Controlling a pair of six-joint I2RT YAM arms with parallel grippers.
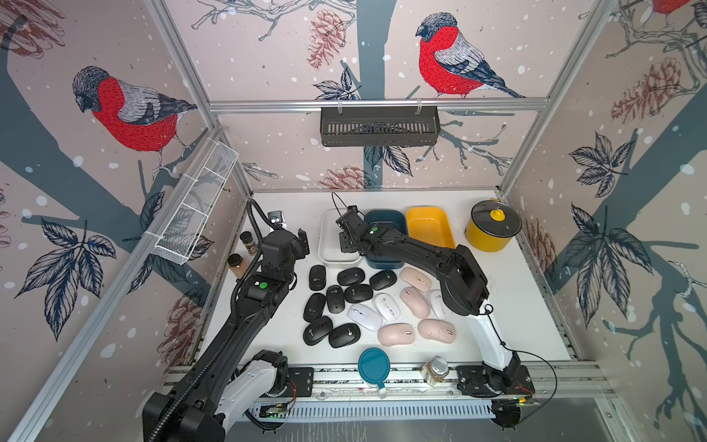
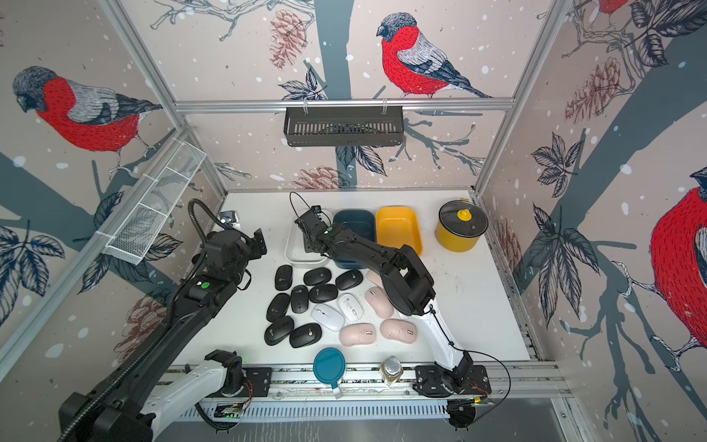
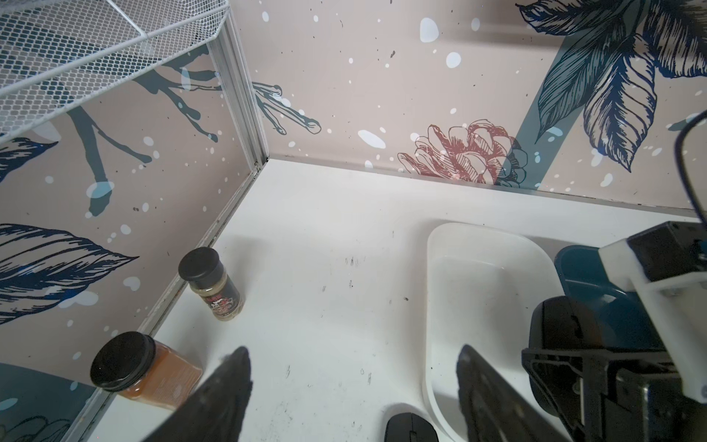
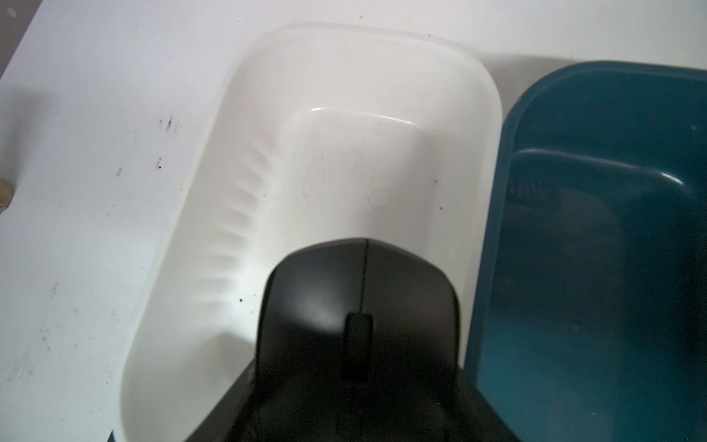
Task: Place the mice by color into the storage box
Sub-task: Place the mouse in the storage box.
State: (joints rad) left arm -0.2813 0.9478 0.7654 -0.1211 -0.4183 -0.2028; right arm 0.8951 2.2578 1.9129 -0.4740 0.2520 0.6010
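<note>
**A:** Over the white box [image 4: 237,160], the right gripper [image 1: 347,240] is pinching a black mouse [image 4: 359,302], holding it above the bare hollow.

**B:** So is anything lying inside the boxes?

**A:** Nothing I'm seeing. The blue box [image 1: 386,220], sitting just beside the white box, and the yellow box [image 1: 428,225] beyond that, are both showing bare floors where the right arm [image 1: 413,248] isn't covering them.

**B:** And the rest?

**A:** Everything else is waiting on the desk [image 1: 516,306] on the near side of the white box. Eight black mice [image 1: 335,299] are lying closest, with three white mice [image 1: 364,317] and four pink mice [image 1: 414,302] farther off. The left gripper [image 3: 352,356] is hovering on the side of the white box away from the blue one, jaws spread, carrying nothing.

**B:** Then the sorting is barely beginning, I'm judging.
</note>
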